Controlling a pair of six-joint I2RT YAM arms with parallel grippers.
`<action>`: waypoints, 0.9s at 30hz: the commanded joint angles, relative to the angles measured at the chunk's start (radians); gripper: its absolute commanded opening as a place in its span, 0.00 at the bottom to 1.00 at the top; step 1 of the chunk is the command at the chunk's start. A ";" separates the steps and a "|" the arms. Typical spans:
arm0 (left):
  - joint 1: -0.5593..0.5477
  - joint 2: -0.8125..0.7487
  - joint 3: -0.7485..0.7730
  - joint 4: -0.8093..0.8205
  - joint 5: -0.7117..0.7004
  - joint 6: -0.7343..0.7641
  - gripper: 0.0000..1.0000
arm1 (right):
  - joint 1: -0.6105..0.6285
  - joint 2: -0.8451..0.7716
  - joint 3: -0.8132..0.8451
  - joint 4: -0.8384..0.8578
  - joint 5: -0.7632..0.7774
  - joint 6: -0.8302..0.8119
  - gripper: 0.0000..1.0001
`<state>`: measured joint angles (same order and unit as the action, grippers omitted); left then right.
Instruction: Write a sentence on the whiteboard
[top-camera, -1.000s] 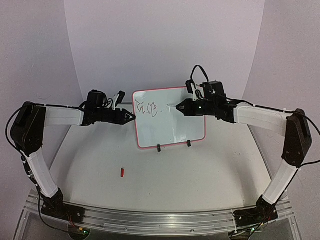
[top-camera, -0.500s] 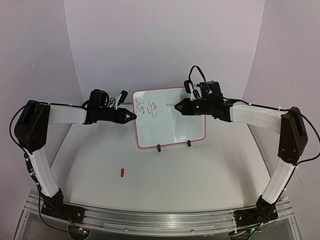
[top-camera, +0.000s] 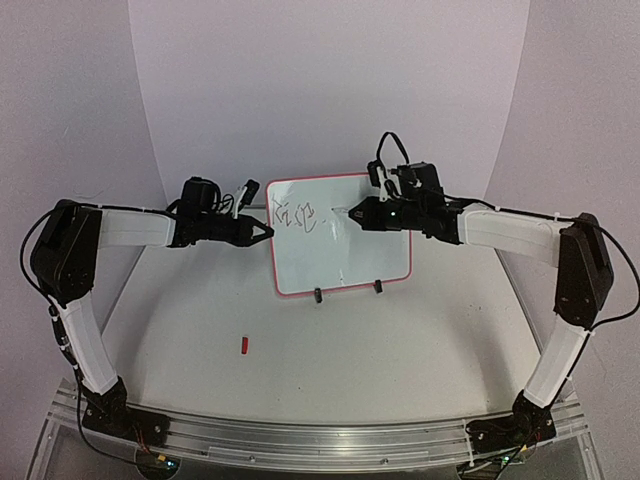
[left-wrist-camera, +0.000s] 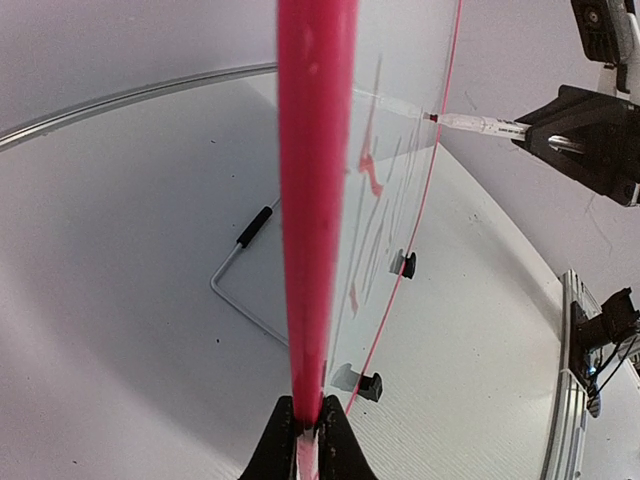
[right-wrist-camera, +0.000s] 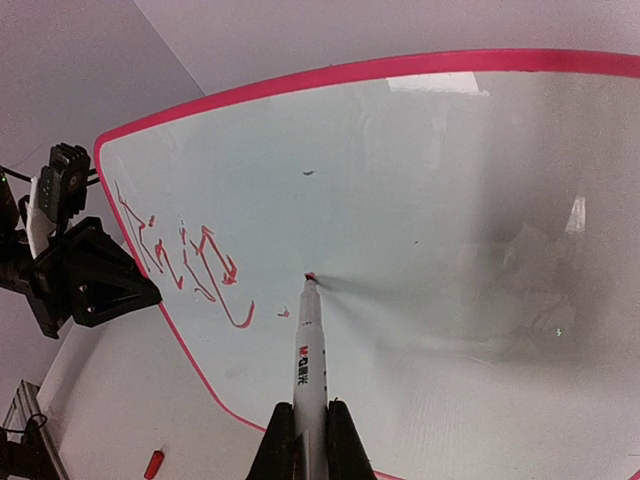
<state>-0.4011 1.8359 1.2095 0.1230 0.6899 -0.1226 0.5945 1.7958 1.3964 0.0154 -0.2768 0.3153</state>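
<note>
ROBOT PUTS MARKER TO BOARD: A small red-framed board (top-camera: 345, 255) stands on two black clip feet (top-camera: 318, 296) at the middle of a white table (top-camera: 400, 350), between two robot arms.

The left gripper (top-camera: 265, 232) pinches the board's left edge, its fingers closed tight on the red frame. From the left wrist camera that edge runs straight up from between the fingertips.

The right gripper (top-camera: 355, 213) is closed around a white marker (right-wrist-camera: 308, 350), clamping the barrel with the tip pointing ahead. The tip touches the board's face in its upper middle, just right of the writing (right-wrist-camera: 185, 265).

The writing is a short run of strokes, red in the wrist views and dark from above. It sits in the board's upper left corner, close to the edge the left gripper holds, and is too loose to read. A small dark speck (right-wrist-camera: 308, 173) marks the face above the marker tip.

A bent wire leg (left-wrist-camera: 240, 270) with a black end rests on the table behind the board. A small red piece (top-camera: 245, 345) lies on the table in front of the board, nearer the left arm and well apart from both grippers.
</note>
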 joint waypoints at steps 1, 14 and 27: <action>-0.011 -0.001 0.036 -0.014 -0.009 0.034 0.00 | -0.001 -0.016 0.002 0.035 0.048 0.008 0.00; -0.011 -0.003 0.033 -0.024 -0.026 0.049 0.00 | 0.000 -0.037 -0.069 0.034 0.020 0.018 0.00; -0.013 -0.003 0.033 -0.023 -0.030 0.047 0.00 | 0.000 -0.064 -0.098 0.081 0.017 0.038 0.00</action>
<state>-0.4049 1.8362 1.2095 0.1123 0.6857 -0.1009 0.5964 1.7836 1.3113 0.0452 -0.2958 0.3290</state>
